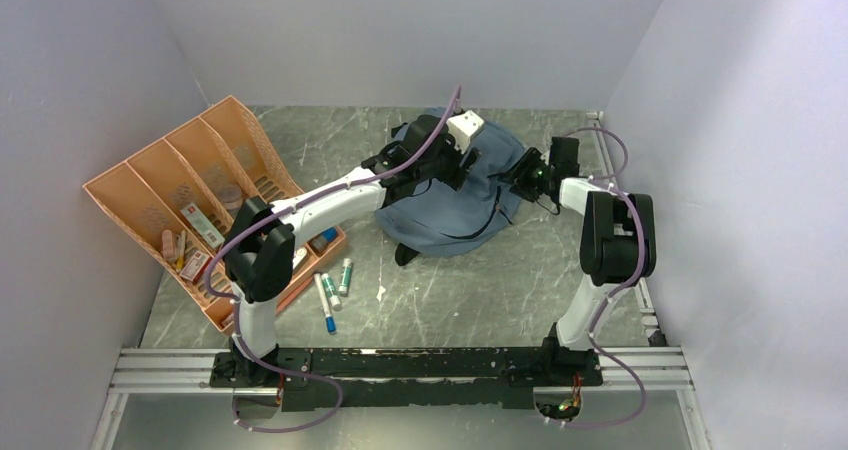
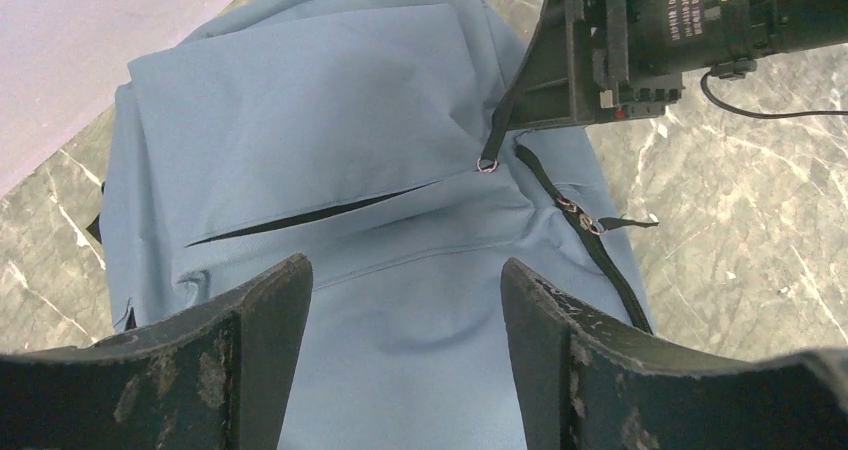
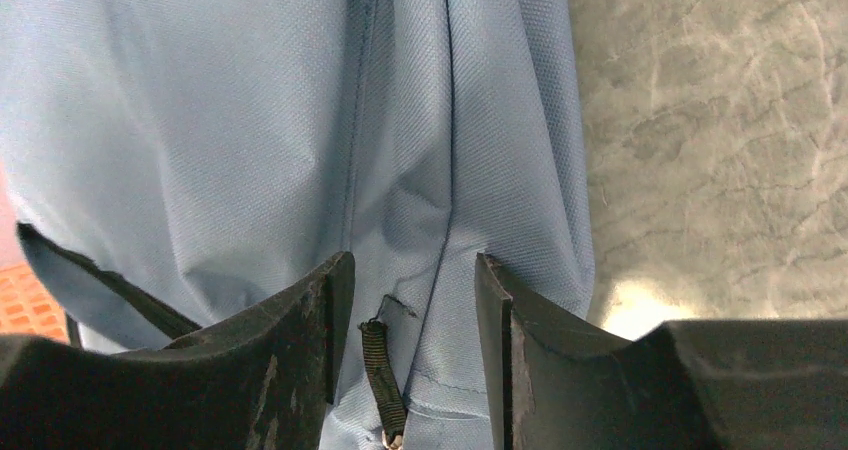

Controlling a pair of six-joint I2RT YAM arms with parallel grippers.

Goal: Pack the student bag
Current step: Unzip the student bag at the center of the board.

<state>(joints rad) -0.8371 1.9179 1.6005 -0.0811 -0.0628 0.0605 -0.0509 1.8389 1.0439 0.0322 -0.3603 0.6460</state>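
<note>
The step in hand looks like opening the student bag [image 1: 440,220] so the stationery can go in; nothing appears packed yet. The bag lies flat on the desk [image 1: 480,295] at the far middle, with its front pocket facing up. The orange tray [image 1: 120,198] stands well to its left, and the loose markers [image 1: 331,295] lie nearer the arm bases.

The right end effector [image 3: 413,270] hangs low over the bag's right edge. Its fingers are apart, and a black zipper pull [image 3: 377,365] lies in the gap, not pinched. The left end effector [image 2: 403,285] hovers over the bag's middle, also spread, with only fabric below it.

The next move probably calls for the right fingers to close on that pull and draw it along the zipper line. Meanwhile the left could press the cloth down to stop it bunching.

From above, the bag's long axis runs diagonally, from near-left to far-right. Which end is the top cannot be told for certain.
</note>
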